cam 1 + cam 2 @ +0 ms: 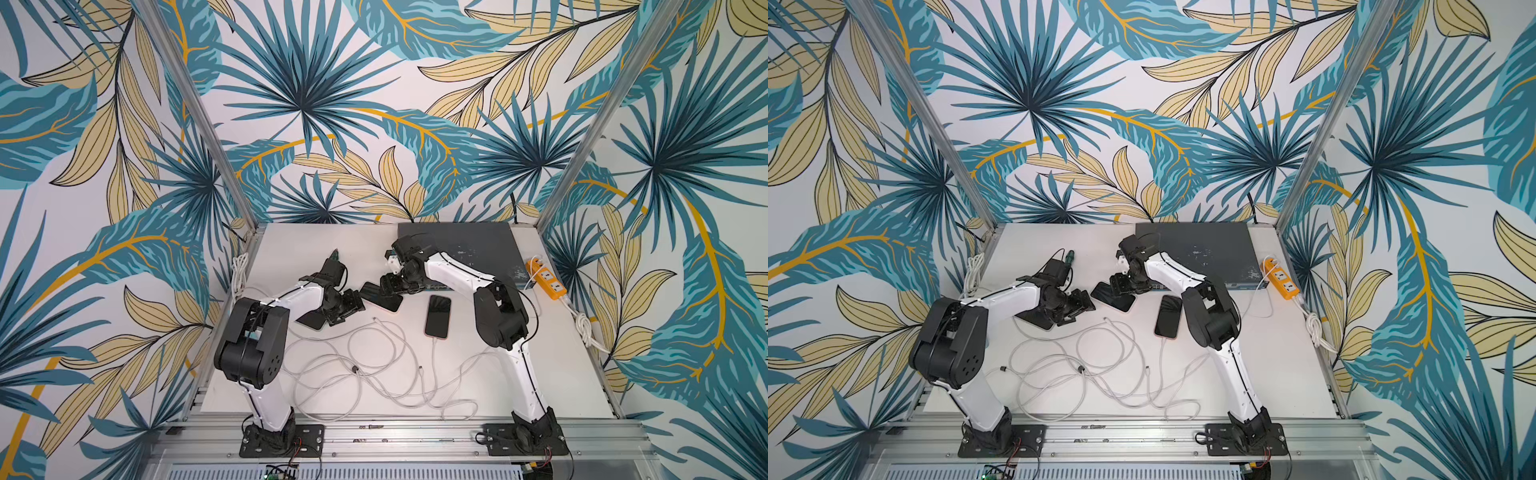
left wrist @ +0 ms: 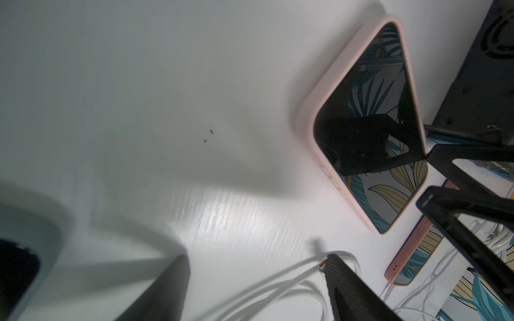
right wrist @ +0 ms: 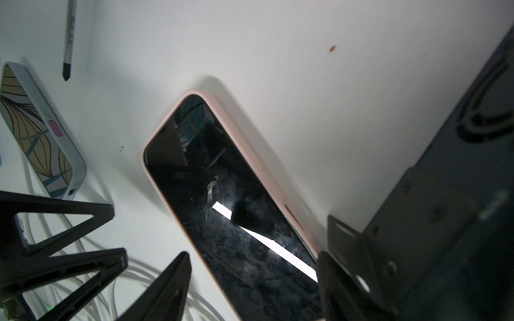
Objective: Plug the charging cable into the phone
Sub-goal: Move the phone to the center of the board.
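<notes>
- Phone: glossy black glass, rounded matte pink case, laid flat on the worktop.
- Right hand: spread wide astride it, nothing gripped.
- Left hand: spread wide, nothing held.

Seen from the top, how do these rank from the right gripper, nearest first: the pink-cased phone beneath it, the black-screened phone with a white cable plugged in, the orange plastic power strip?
1. Pink-cased phone: directly beneath the right gripper.
2. Cabled black-screened phone: to the robot's right.
3. Orange plastic power strip: far off to the right.
</notes>
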You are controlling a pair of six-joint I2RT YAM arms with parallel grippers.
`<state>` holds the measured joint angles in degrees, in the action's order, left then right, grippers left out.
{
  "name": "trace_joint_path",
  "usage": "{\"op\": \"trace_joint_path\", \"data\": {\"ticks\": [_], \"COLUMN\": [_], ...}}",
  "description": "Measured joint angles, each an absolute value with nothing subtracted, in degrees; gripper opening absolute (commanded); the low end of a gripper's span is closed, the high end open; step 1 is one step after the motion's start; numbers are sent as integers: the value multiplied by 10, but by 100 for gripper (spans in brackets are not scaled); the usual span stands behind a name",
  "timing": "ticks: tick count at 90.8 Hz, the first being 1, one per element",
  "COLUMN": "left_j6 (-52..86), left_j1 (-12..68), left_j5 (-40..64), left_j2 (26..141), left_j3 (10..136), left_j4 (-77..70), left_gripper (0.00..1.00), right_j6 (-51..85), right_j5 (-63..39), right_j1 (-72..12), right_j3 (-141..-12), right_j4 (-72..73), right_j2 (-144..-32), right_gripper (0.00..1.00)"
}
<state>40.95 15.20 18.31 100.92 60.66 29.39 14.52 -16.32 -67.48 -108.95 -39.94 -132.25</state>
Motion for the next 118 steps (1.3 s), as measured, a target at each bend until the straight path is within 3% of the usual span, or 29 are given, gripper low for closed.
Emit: {"op": "trace_joint_path", "data": {"ticks": [118], "left_j6": [409], "left_j1": [152], "left_j5": [187], "left_j2": [1009], "left_j3": [605], "left_j4": [288], "left_gripper": [80], "right_j6": [94], "right_j5": [-123], "right_j1": [-675], "right_j3": [-979], "right_j4": [-300], "right_j2": [-1254], "right_gripper": [73]}}
